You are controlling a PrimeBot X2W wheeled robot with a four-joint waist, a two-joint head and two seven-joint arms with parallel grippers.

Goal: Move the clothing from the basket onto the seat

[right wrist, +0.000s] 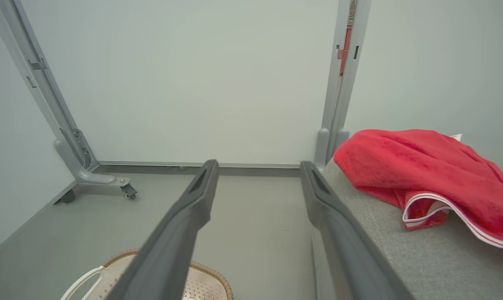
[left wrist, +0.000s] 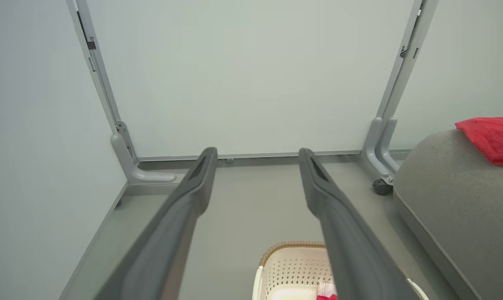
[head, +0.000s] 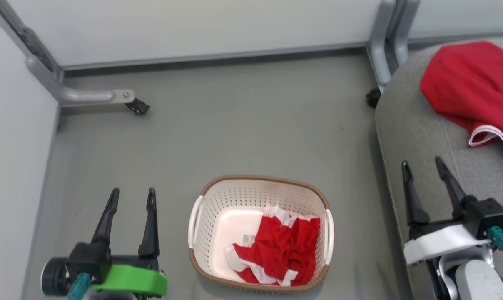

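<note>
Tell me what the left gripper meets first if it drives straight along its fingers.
Likely the pale back panel, near its base: the line ahead of the left gripper looks free over the floor. The basket sits to its right, off that line. Depth is uncertain.

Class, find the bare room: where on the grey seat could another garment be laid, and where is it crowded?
The seat is bare along its left and near parts, between its rounded edge and the red garment lying at its far right. That far-right corner is crowded.
</note>
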